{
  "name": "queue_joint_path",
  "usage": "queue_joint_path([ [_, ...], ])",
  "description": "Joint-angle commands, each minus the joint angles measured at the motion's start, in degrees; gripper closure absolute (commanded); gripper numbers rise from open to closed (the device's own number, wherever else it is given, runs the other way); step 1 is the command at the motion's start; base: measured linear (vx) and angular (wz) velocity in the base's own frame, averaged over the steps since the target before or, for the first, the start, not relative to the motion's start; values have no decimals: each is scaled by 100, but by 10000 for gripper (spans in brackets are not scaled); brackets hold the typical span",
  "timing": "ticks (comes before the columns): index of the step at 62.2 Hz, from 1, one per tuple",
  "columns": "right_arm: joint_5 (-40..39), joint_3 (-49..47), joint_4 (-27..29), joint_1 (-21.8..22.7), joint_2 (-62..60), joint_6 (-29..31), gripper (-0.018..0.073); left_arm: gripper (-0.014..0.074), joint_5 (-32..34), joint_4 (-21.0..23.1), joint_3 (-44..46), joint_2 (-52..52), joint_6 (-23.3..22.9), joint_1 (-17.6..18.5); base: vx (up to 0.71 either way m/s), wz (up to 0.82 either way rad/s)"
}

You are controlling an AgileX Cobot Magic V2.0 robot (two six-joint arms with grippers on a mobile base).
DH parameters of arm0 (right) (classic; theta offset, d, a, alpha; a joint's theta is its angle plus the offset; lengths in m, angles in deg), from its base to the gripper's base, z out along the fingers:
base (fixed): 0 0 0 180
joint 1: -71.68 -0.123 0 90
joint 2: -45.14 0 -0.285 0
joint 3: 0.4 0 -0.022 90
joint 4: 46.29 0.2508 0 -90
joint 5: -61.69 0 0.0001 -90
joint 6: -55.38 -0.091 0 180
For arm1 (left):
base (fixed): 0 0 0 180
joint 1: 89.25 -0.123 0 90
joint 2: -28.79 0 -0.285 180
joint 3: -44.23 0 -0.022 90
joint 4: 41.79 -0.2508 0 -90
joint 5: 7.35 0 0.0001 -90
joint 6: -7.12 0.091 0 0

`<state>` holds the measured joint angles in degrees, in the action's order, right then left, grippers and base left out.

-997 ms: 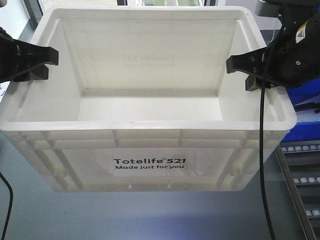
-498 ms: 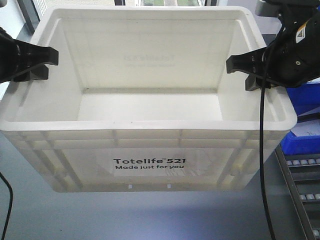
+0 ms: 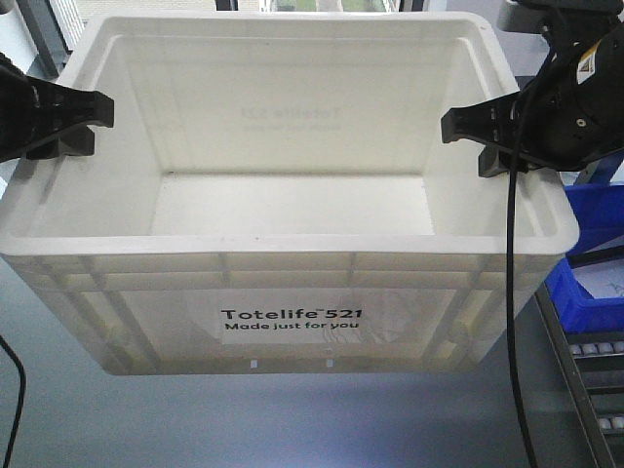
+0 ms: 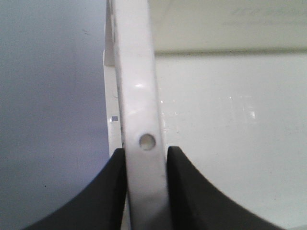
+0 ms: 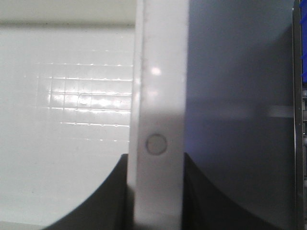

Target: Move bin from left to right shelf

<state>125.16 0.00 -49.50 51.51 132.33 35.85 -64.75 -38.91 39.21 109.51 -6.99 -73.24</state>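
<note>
Two opposite rims of the bin [image 3: 292, 283] sit pinched inside the left gripper [image 3: 90, 127] and right gripper [image 3: 466, 144].

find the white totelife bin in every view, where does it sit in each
Exterior front: the white Totelife bin fills most of the frame, gripped at both side walls.
Left wrist: its side rim, running up the centre, pinched in the left gripper.
Right wrist: the opposite side rim, up the centre, pinched in the right gripper.
Shared landmark: the bin's flat white rim.
</note>
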Motion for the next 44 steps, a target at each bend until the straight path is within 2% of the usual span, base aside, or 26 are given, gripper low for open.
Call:
queue_joint_path([
  [1, -574, -212, -270, 45, -286, 17, 530, 444, 512, -189, 209, -245, 99, 19, 18, -1],
  [44, -574, -212, -270, 45, -286, 17, 530, 444, 512, -189, 209, -245, 99, 19, 18, 0],
])
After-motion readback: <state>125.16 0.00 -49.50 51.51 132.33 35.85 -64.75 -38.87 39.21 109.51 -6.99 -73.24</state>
